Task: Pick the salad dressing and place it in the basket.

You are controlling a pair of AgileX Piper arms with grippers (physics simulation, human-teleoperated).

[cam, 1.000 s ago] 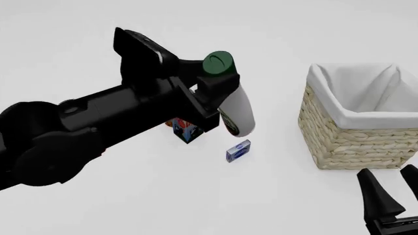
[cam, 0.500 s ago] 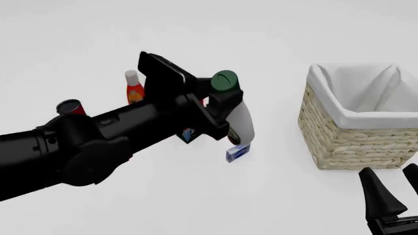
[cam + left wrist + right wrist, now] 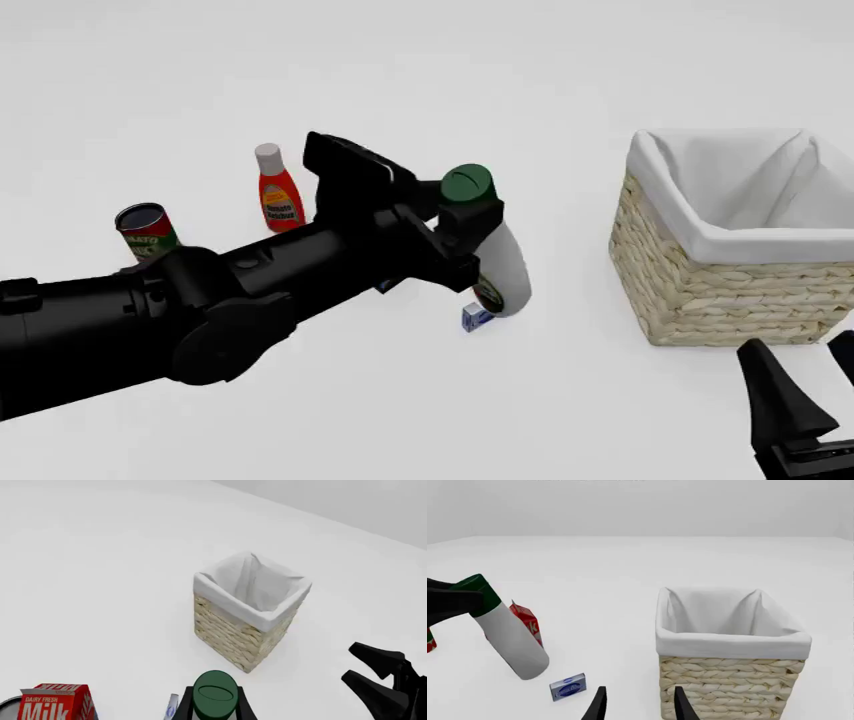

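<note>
Front view: the left hand [image 3: 461, 235] is clamped on the neck of the salad dressing [image 3: 499, 270], holding the tilted white bottle in the air above a small blue packet [image 3: 474, 317] on the desk [image 3: 400, 80]. The basket [image 3: 707, 280] stands apart to the right. The right hand [image 3: 814, 400] sits low, fingers spread apart.

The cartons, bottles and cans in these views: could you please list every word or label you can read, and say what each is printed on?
"DAIRY FRESH" above "Milk": on the red milk carton, left wrist view.
Red bottle: white label, print too small to read.
Can: label blurred.
Small blue box: oval logo, unreadable.
Salad dressing, held by the left gripper: label not legible.
Basket: no text.
</note>
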